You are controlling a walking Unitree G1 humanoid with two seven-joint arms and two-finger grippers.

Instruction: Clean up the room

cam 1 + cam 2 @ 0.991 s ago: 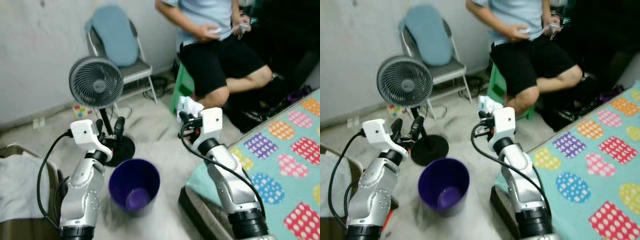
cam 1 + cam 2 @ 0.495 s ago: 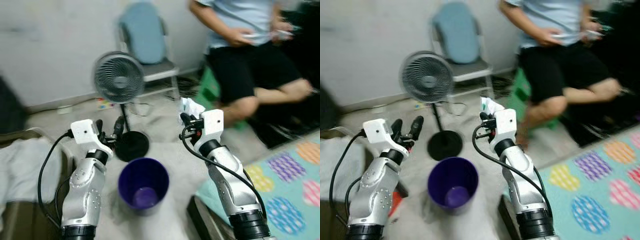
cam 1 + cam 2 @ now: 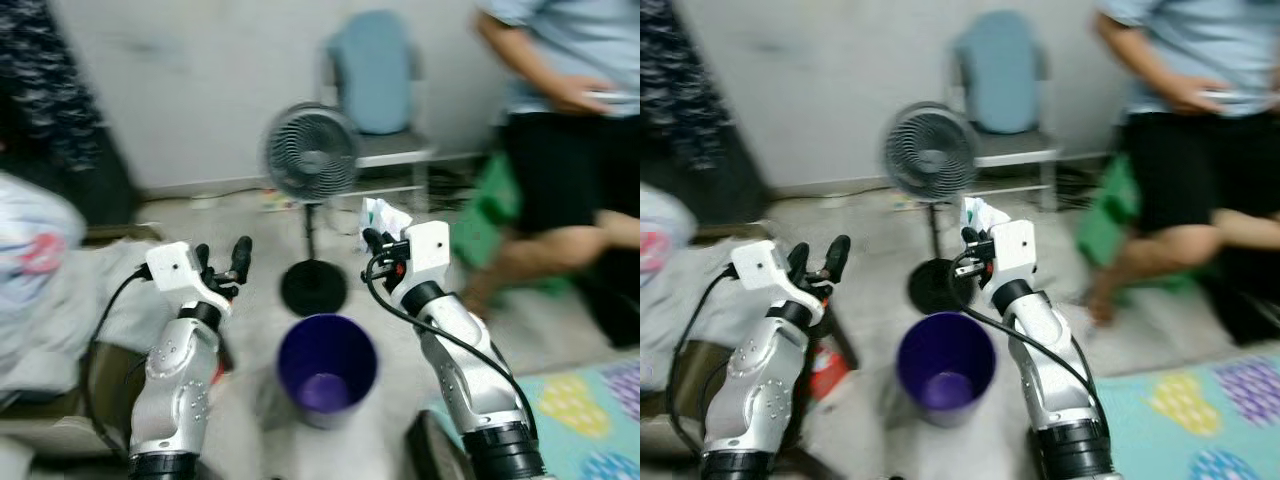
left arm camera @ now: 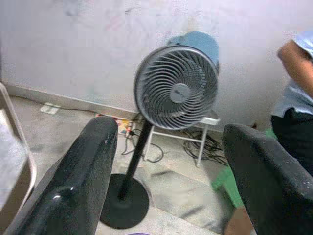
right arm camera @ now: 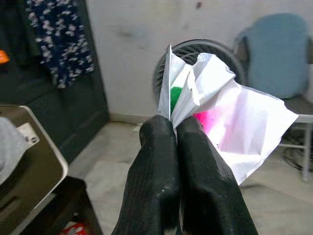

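My right gripper [image 3: 371,238] is shut on a crumpled white paper wrapper [image 5: 215,103] with pink and green print, held up at chest height, above and behind the rim of a purple bin [image 3: 327,365] on the floor. The wrapper [image 3: 384,214] pokes up past the fingers. My left gripper [image 3: 222,252] is open and holds nothing, left of the bin; between its fingers [image 4: 78,181] the wrist view looks at a standing fan [image 4: 176,88].
A standing fan [image 3: 311,155] on a black round base is behind the bin. A grey chair with a blue cushion [image 3: 375,70] stands by the wall. A seated person [image 3: 570,140] is at the right. Piled bedding [image 3: 40,260] lies left; a patterned mat [image 3: 600,410] lies right.
The whole view has swung left, so fan, chair and person shifted right in the picture. Both grippers keep their pose; the right one still holds the wrapper.
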